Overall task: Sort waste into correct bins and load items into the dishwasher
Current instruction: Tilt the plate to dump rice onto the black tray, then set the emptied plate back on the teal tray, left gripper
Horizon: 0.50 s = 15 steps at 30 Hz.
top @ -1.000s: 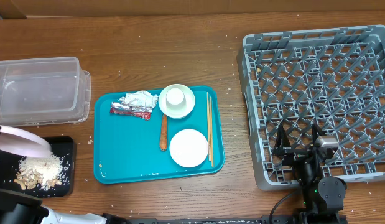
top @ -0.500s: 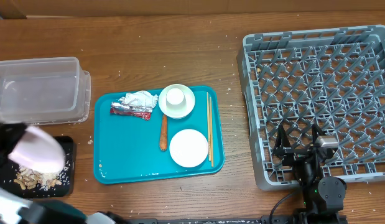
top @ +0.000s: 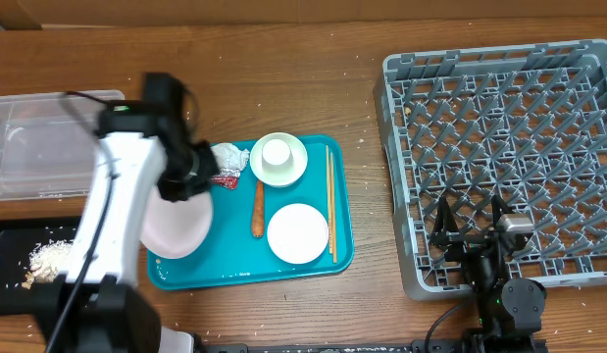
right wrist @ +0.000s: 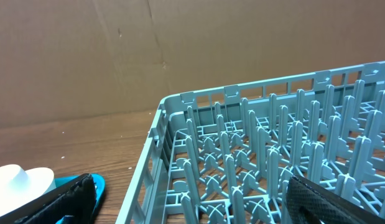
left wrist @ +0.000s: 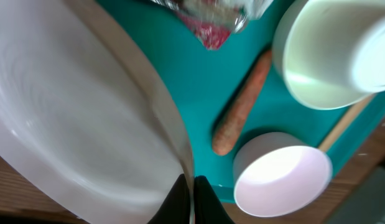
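My left gripper (top: 182, 183) is shut on the rim of a large pale pink plate (top: 176, 227) and holds it tilted over the left part of the teal tray (top: 234, 267). In the left wrist view the jaws (left wrist: 191, 194) pinch the plate (left wrist: 74, 124) edge. On the tray lie a crumpled wrapper (top: 217, 163), a carrot (top: 258, 208), a white bowl with a cup in it (top: 278, 159), a small white cup (top: 297, 233) and chopsticks (top: 330, 201). My right gripper (top: 470, 235) is open and empty over the front edge of the grey dishwasher rack (top: 509, 147).
A clear plastic container (top: 48, 142) stands at the far left. A black bin (top: 9, 245) with rice and food scraps sits in front of it. The right wrist view shows the rack (right wrist: 273, 155) tines and the tray corner (right wrist: 96, 184).
My left arm has swung right from above the black bin to over the tray, with the pink plate still in its grip. The right arm has not moved.
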Each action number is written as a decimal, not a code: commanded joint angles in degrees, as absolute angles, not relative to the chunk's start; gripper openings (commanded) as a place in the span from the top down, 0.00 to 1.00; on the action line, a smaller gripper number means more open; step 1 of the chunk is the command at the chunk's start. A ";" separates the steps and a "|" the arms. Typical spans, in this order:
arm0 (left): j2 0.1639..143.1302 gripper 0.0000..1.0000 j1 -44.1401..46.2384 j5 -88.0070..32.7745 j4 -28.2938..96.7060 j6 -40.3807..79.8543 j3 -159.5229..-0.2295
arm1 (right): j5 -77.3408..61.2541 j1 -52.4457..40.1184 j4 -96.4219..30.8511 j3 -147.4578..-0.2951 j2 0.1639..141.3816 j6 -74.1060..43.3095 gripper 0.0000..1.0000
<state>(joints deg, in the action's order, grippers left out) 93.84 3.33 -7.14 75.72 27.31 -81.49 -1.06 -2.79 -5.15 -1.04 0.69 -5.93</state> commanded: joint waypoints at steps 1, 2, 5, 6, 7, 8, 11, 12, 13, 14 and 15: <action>99.11 0.96 8.56 -2.33 72.44 30.68 -78.02 | -0.69 -3.25 -4.84 -0.47 0.19 -5.74 0.00; 100.82 0.96 10.11 -2.28 71.55 31.55 -77.82 | -0.69 -3.25 -4.84 -0.47 0.19 -5.74 0.00; 105.06 0.96 14.50 2.70 70.85 34.33 -77.82 | -0.69 -3.25 -4.84 -0.47 0.19 -5.74 0.00; 105.86 0.96 15.11 3.18 70.83 34.37 -77.82 | -0.69 -3.25 -4.84 -0.47 0.19 -5.74 0.00; 106.61 0.96 15.53 3.20 70.83 34.35 -77.82 | -0.69 -3.25 -4.84 -0.47 0.19 -5.74 0.00; 107.55 0.89 15.92 3.18 71.18 34.35 -77.82 | -0.69 -3.25 -4.84 -0.47 0.19 -5.74 0.00; 108.01 0.76 15.94 3.16 72.75 34.35 -77.82 | -0.69 -3.25 -4.84 -0.47 0.19 -5.74 0.00; 107.98 0.75 15.94 3.16 73.78 34.35 -77.91 | -0.69 -3.25 -4.84 -0.47 0.19 -5.74 0.00; 107.98 0.75 15.94 3.16 74.81 34.35 -78.19 | -0.69 -3.25 -4.84 -0.47 0.19 -5.74 0.00; 107.98 0.74 15.92 2.98 76.88 34.35 -79.13 | -0.69 -3.25 -4.84 -0.47 0.19 -5.74 0.00; 107.98 0.74 15.92 3.05 78.76 34.33 -80.25 | -0.69 -3.25 -4.84 -0.47 0.19 -5.74 0.00</action>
